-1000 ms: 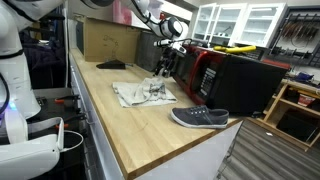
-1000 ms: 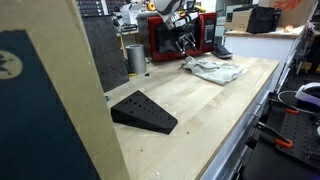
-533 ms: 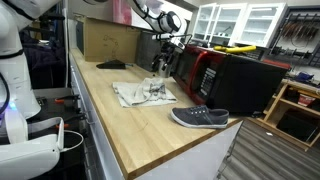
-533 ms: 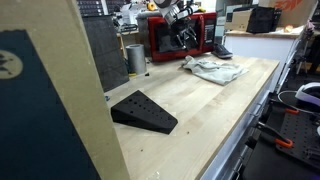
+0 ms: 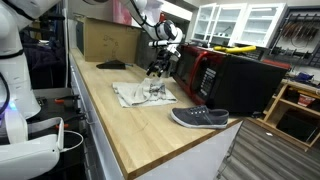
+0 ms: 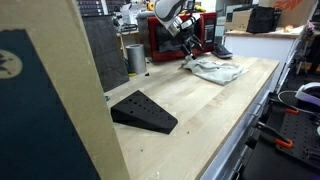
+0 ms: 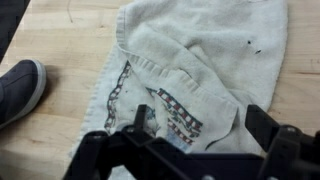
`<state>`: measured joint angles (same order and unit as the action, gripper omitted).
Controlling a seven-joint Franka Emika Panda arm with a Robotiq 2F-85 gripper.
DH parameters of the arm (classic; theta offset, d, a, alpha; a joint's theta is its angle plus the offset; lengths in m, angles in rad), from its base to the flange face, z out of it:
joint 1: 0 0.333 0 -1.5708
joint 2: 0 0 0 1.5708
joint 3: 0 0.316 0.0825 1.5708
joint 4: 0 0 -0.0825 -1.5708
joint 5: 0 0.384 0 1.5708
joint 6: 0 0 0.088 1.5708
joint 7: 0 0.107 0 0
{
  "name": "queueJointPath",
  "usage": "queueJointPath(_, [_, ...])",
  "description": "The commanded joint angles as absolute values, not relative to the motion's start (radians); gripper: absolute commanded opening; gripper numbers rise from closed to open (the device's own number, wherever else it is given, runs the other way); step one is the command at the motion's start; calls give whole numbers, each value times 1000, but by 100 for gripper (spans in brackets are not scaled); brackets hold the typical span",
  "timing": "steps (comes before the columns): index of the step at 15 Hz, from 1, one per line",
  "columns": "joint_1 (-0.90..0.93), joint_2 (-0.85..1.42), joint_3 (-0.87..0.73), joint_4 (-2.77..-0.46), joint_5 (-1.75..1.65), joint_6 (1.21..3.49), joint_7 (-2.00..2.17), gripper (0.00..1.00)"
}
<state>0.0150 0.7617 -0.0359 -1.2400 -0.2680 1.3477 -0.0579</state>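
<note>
Cloth (image 5: 143,93) seen crumpled mid-counter (image 5: 110,125), well apart from shoe (image 5: 200,118) near counter's end. Fingers (image 7: 262,125) held wide open just above cloth, nothing gripped. Judged: cloth set down, neither flattened nor folded.

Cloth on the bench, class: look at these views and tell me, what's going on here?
A robot arm hangs over a crumpled grey cloth that lies on a wooden bench. Its jaws stand open above the cloth and hold nothing. In the wrist view the cloth lies loose beneath them, with a patterned band showing. A dark shoe lies on the bench apart from the cloth, untouched.
</note>
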Motion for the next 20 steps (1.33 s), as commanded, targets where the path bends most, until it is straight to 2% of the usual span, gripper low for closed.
queueJointPath(1, [32,722,-36,-1329,-297,1377,-57,100])
queueJointPath(14, [21,751,-51,-1324,-325,1398,-32,100])
queueJointPath(15, [22,751,-51,-1326,-323,1405,-30,75])
queueJointPath(16, [22,750,-49,-1328,-322,1410,-32,74])
queueJointPath(20, [22,747,-48,-1332,-317,1428,-32,42])
